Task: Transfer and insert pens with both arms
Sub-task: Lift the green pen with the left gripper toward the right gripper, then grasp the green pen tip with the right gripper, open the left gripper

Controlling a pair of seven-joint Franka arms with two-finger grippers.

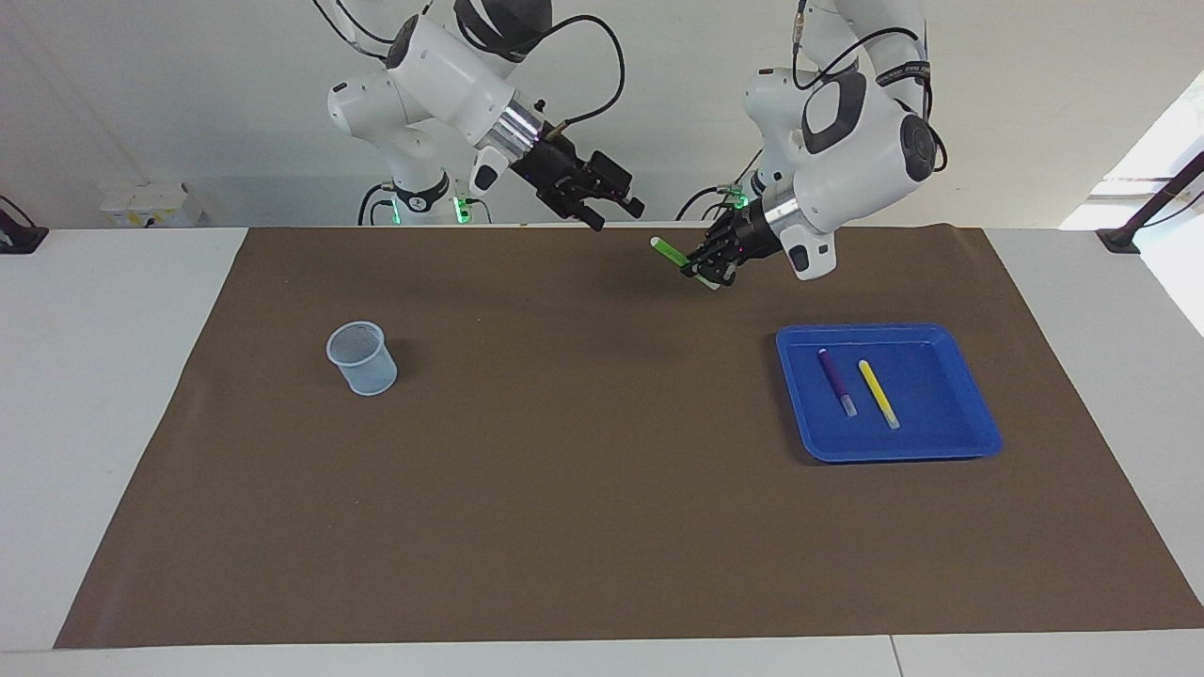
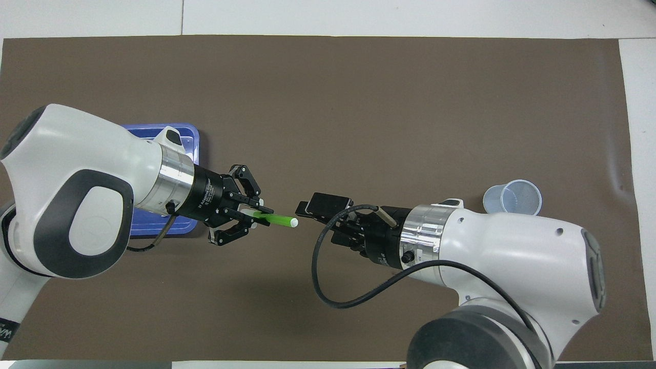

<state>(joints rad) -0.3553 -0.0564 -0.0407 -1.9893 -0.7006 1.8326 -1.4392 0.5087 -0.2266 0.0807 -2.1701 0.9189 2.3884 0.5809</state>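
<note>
My left gripper (image 1: 710,268) is shut on the green pen (image 1: 670,251) and holds it in the air over the mat's middle, near the robots' edge. The pen's pale tip points toward my right gripper (image 1: 616,214), which is open and empty, with a small gap between them. In the overhead view the left gripper (image 2: 253,215) holds the green pen (image 2: 277,220) level, and its tip is just short of the right gripper (image 2: 318,220). The purple pen (image 1: 836,382) and the yellow pen (image 1: 879,394) lie side by side in the blue tray (image 1: 941,442).
A clear plastic cup (image 1: 361,358) stands upright on the brown mat (image 1: 583,489) toward the right arm's end; it also shows in the overhead view (image 2: 512,197). In that view the left arm covers most of the tray (image 2: 192,138).
</note>
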